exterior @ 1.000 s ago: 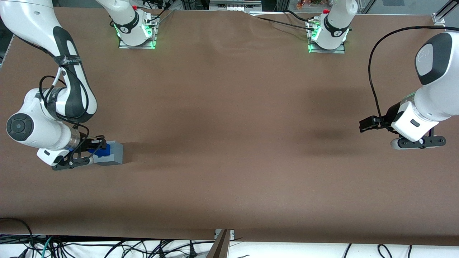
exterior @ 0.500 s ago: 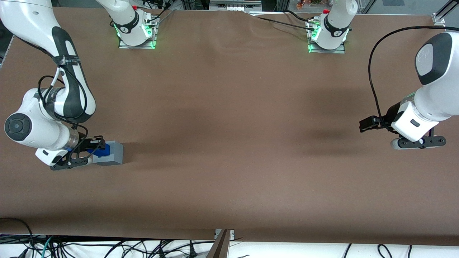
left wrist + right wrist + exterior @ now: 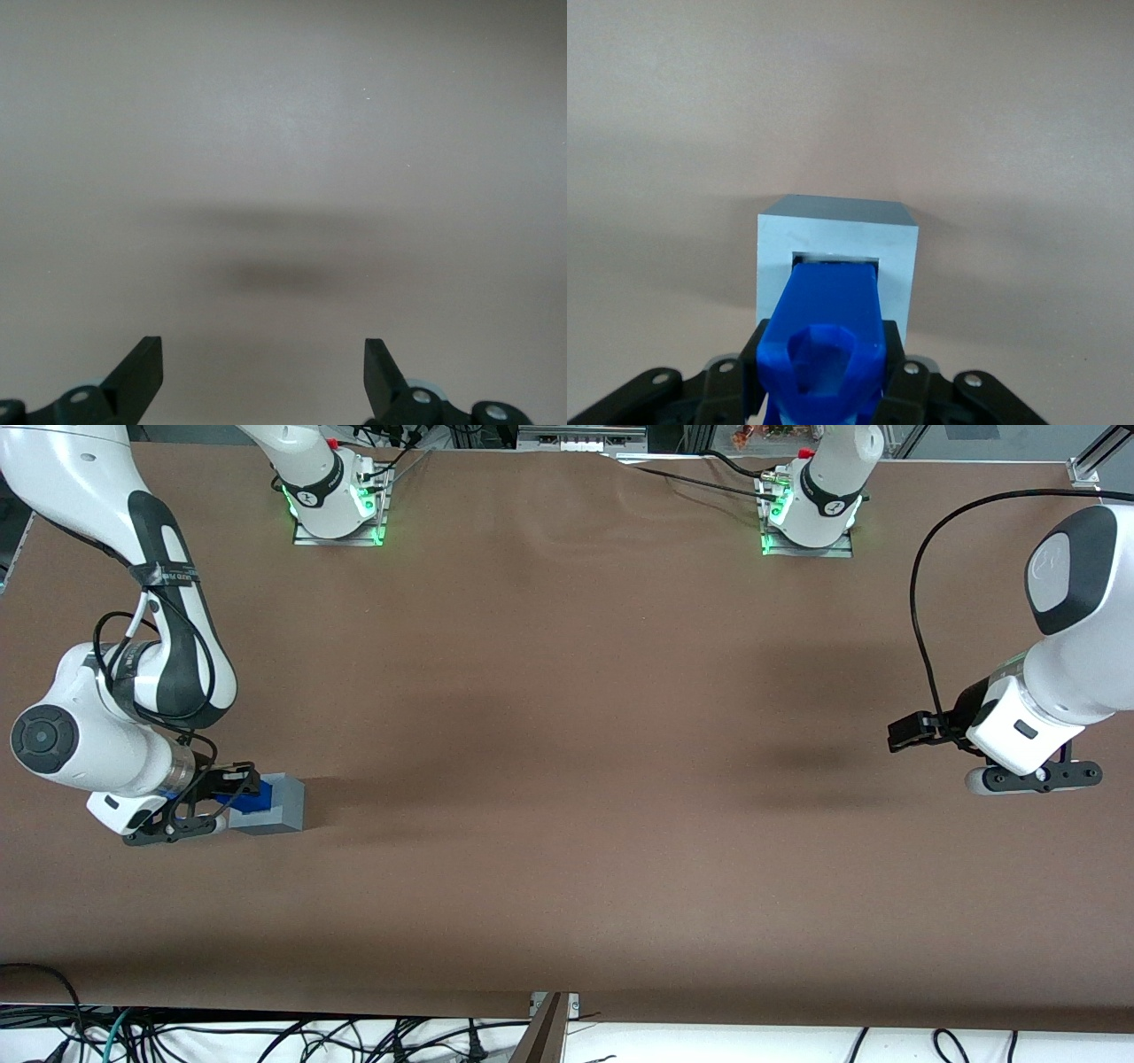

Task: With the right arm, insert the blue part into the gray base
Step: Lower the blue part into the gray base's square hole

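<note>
The hand [image 3: 232, 790] hangs low over the desk [image 3: 567, 779] near the working arm's end, its two fingers [image 3: 911, 386] closed on the flanks of the blue part [image 3: 824, 341]. The side grip leaves the part's leading end free, and the wrist view shows that end already reaching into the square recess of the base [image 3: 837, 232]. The base sits flat on the desk, well in from the edge nearer the front camera, so it can take a push without tipping. The part looks lined up with the opening; how deep it has gone cannot be told.
</note>
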You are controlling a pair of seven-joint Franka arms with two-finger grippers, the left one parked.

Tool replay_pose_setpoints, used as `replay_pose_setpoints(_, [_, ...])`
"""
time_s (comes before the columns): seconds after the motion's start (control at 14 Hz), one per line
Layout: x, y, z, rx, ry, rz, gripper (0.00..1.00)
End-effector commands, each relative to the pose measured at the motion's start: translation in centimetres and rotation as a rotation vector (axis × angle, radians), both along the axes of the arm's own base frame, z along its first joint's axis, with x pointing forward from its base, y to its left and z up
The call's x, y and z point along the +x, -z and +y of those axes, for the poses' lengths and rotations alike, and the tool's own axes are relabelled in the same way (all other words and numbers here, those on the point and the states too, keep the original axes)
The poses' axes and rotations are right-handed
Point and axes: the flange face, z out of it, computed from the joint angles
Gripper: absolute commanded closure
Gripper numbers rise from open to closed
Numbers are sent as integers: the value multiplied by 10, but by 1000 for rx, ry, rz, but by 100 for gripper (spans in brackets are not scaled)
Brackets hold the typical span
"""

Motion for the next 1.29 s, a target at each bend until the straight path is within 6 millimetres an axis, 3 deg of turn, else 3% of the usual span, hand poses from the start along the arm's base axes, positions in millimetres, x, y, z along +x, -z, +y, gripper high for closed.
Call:
replay_pose_setpoints(0.0, [6, 17, -1, 19, 30, 1, 97])
replay_pose_setpoints(1.21, [10, 21, 7, 19, 16, -6, 99])
